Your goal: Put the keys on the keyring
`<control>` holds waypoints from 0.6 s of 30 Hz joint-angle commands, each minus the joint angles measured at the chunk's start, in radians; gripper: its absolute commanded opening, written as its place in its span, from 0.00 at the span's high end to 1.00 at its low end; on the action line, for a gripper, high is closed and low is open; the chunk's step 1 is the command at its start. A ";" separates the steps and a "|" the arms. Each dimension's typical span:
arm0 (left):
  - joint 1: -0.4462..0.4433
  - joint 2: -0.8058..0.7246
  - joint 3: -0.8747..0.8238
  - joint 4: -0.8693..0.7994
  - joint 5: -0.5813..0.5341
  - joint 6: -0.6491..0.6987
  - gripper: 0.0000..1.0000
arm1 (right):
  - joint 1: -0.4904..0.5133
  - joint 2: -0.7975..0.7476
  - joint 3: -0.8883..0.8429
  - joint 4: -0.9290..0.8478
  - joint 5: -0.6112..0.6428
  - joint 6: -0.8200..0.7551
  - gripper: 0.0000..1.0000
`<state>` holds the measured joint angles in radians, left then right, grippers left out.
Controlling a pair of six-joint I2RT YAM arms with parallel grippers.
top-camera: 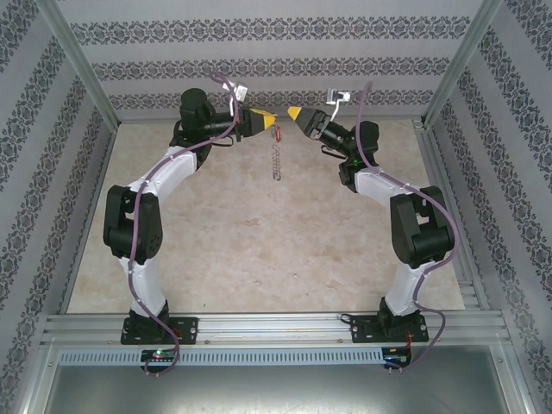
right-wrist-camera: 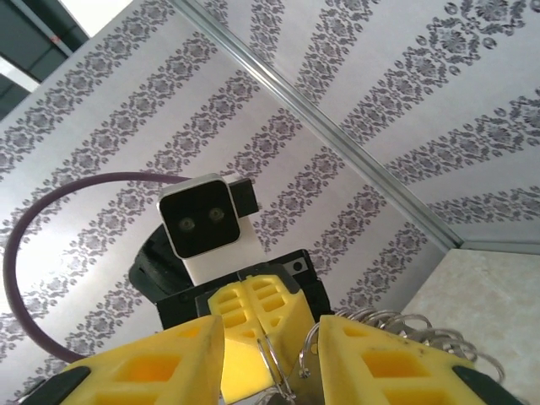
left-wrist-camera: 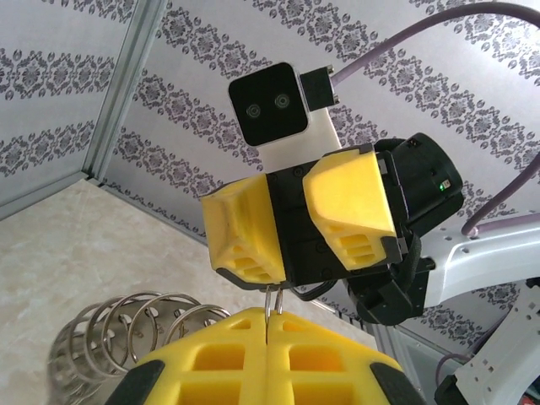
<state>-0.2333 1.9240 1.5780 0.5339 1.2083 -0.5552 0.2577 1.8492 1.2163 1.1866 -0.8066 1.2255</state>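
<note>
My left gripper is shut on the thin wire of the keyring, which rises from its closed yellow fingertips. Several silvery rings hang off the wire to the left, and in the top view they dangle as a chain above the table. A small red piece shows just under the two gripper tips. My right gripper faces the left one, its jaws apart. The keyring wire and a silvery ring lie between them, the ring against the right finger.
Both arms reach to the far middle of the beige table. Patterned walls and metal frame posts close in the back and sides. A metal rail runs along the near edge by the arm bases.
</note>
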 commanded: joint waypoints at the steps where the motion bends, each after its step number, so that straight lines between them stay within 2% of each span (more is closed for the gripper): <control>1: 0.010 -0.013 0.009 0.096 0.011 -0.026 1.00 | 0.004 0.009 -0.001 0.115 -0.017 0.028 0.64; 11: 0.010 -0.006 0.029 0.095 0.007 -0.035 1.00 | 0.042 0.050 0.029 0.133 -0.031 0.037 0.60; 18: 0.009 -0.004 0.031 0.087 0.002 -0.034 1.00 | 0.052 0.048 0.025 0.132 -0.033 0.035 0.60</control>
<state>-0.2333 1.9240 1.5780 0.5594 1.2076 -0.5781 0.3042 1.8954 1.2167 1.2610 -0.8219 1.2591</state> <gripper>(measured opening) 0.053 0.402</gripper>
